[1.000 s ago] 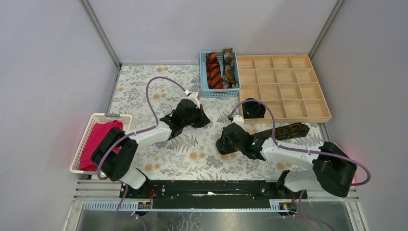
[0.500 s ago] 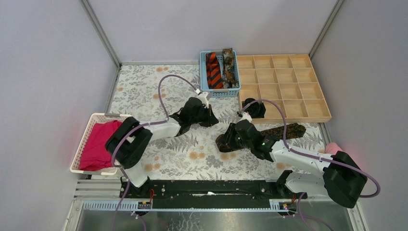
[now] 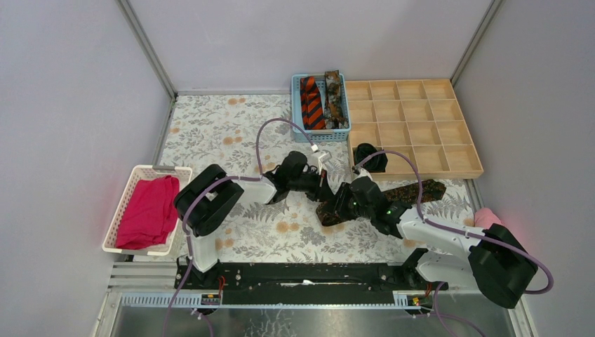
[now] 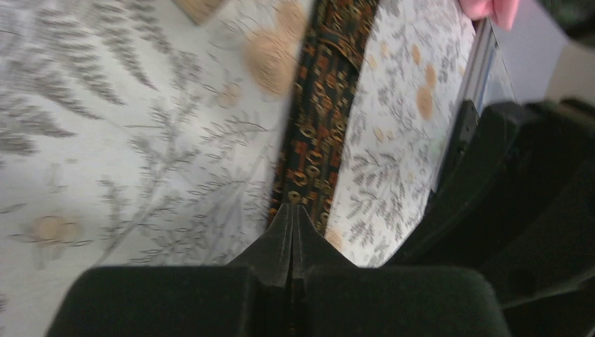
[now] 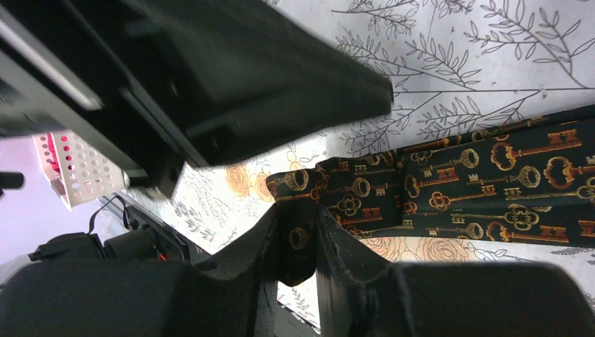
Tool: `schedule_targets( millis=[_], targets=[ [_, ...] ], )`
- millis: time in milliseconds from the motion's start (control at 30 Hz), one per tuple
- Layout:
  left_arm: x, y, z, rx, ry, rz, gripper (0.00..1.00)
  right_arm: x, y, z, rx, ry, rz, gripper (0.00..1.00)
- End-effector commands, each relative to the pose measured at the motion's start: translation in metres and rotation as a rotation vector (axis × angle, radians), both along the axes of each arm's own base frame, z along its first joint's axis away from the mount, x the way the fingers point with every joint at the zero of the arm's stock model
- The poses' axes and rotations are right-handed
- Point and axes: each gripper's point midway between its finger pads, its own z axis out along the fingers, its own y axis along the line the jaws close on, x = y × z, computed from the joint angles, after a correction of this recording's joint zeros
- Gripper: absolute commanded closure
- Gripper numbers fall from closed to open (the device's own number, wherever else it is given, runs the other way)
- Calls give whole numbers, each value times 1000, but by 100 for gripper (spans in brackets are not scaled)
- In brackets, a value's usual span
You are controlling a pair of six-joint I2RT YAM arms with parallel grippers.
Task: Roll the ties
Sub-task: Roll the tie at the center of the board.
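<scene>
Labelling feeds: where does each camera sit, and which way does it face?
Top external: overhead behind the bases, facing down at the floral table; both arms show.
Left wrist: on the left arm, facing its shut jaws and the dark brown key-patterned fabric tie.
Right wrist: on the right arm, facing its jaws pinching that tie; left arm crosses above.
All three share the tie.

Both arms are built alike — the left arm (image 3: 210, 201) and the right arm (image 3: 436, 236) each join white link shells to bulky matte-black joint housings, and both are bolted to one black rail (image 3: 309, 275). A purple cable (image 3: 270, 126) loops along each arm to a small white connector (image 3: 318, 149) near the wrist, and a green light (image 3: 387, 210) glows on the right forearm. The fingers (image 5: 342, 265) are black, blunt wedges — slightly grainy on the surface
</scene>
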Motion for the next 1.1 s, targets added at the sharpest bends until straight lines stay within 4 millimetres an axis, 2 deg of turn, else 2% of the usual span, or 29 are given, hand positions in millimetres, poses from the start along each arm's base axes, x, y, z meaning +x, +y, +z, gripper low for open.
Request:
schedule_targets(
  millis=[0,200,533,800,933,1067],
  targets=[
    [-32,-8,-4,2,-19,-152,100,7,-4,11,22,-34,-15,72],
    [-50,3,-17,66,41,-207,100,8,-12,2,8,-11,-28,72],
    [-64,18,-36,195,104,-288,100,12,-30,3,-6,-40,-81,73],
    [-63,11,-37,196,111,-348,100,10,-44,-10,-60,-12,-113,73],
    [-58,6,-40,207,119,-363,100,14,-59,-15,-106,-26,-167,73],
    [-53,1,-38,207,118,-370,100,9,-75,-28,-183,2,-194,73]
  ],
)
